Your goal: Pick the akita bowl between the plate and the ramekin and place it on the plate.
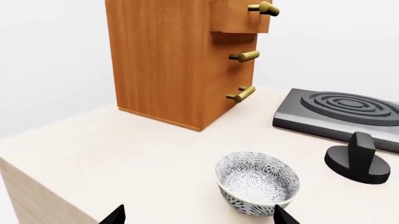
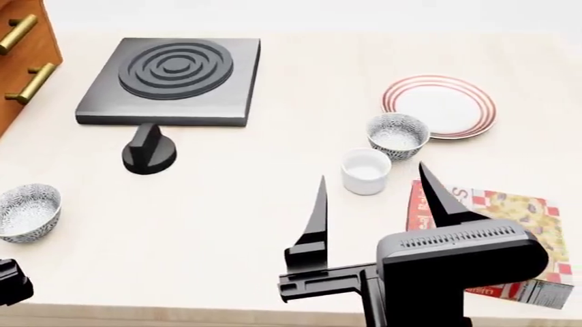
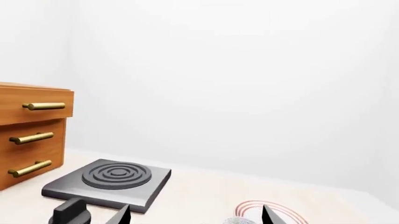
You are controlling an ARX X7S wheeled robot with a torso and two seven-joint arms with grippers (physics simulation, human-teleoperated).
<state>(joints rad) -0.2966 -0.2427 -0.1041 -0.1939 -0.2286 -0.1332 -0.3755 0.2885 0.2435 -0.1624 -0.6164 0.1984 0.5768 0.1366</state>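
The akita bowl (image 2: 397,134), grey-speckled, stands on the counter between the red-ringed plate (image 2: 439,105) and the white ramekin (image 2: 366,170). My right gripper (image 2: 371,174) hovers open above the counter on the near side of the ramekin, its dark fingers spread wide and holding nothing. In the right wrist view the right gripper (image 3: 196,215) looks past the plate's rim (image 3: 249,205), with only the bowl's top edge (image 3: 240,221) showing. My left gripper (image 1: 198,216) is open and empty, close to a second speckled bowl (image 1: 257,183) at the counter's left (image 2: 27,211).
A dark hotplate (image 2: 173,78) with a black knob (image 2: 148,151) lies at the back left. A wooden drawer cabinet (image 1: 181,60) with brass handles stands at the far left. A colourful flat box (image 2: 523,225) lies right of the ramekin. The counter's front edge is near.
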